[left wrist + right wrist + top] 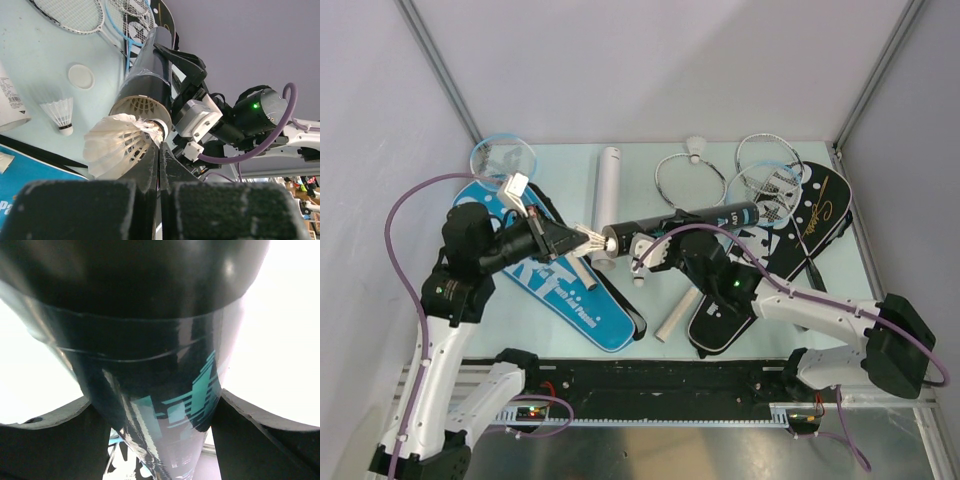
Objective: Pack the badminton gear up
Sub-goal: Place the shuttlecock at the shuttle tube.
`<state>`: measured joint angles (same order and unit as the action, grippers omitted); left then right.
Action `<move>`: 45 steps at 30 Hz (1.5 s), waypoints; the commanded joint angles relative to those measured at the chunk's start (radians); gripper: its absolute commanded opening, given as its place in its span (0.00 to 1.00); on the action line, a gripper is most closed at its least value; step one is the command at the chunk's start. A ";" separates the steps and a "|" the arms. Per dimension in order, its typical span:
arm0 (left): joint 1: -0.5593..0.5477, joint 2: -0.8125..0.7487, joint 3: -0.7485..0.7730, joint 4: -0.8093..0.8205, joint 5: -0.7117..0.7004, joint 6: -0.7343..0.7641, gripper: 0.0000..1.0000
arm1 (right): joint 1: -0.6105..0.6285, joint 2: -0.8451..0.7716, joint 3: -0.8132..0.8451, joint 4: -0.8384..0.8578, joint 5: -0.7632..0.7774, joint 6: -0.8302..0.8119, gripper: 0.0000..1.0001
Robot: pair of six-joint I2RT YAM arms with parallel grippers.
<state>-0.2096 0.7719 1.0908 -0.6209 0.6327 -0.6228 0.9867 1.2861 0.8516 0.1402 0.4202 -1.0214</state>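
Currently, on the tabletop (570,165), locate the blue racket cover (582,305) lying flat toward the near-left corner and the black racket cover (815,215) toward the right edge. Treat both as light, limp fabric. Take hold at a rim or the narrow handle end, not mid-panel.

Next, locate the black tube (715,216), raised at a tilt over the middle of the tabletop with its open mouth facing left. Note the right gripper (650,245) clamped across the barrel just behind that mouth, jaws spread wide around it. Handle as light, stiff, thin-walled and glossy: likely to slip or roll, and likely to dent under a hard squeeze. Grip on the barrel, never on the lip.

Lastly, locate the white feather shuttlecock (117,145) at the tube mouth, cork end leading, pinched by the fully clenched left gripper (160,150). Handle as nearly weightless and fragile. Prefer the cork end as the hold; avoid crushing the feather skirt.
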 commanded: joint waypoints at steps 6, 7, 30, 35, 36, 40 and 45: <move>-0.061 0.009 -0.079 0.224 -0.005 -0.144 0.00 | 0.022 0.029 0.105 0.136 0.041 0.025 0.25; -0.075 0.010 -0.087 0.247 -0.019 -0.154 0.00 | 0.023 0.033 0.113 0.135 0.044 0.032 0.25; -0.168 0.076 -0.277 0.614 -0.099 -0.234 0.01 | 0.045 0.083 0.133 0.160 0.014 0.065 0.25; -0.169 0.052 -0.286 0.575 -0.110 -0.213 0.22 | 0.041 0.080 0.133 0.159 0.012 0.073 0.25; -0.169 0.046 -0.285 0.556 -0.118 -0.201 0.26 | 0.039 0.077 0.133 0.152 0.012 0.077 0.25; -0.168 0.012 -0.275 0.490 -0.136 -0.166 0.44 | 0.033 0.056 0.132 0.113 0.015 0.099 0.25; -0.168 -0.029 -0.244 0.424 -0.147 -0.152 0.58 | 0.018 0.018 0.118 0.079 0.015 0.125 0.25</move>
<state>-0.3691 0.7834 0.8116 -0.1524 0.4927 -0.8082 1.0149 1.3712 0.9272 0.1825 0.4351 -0.9272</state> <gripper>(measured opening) 0.532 0.730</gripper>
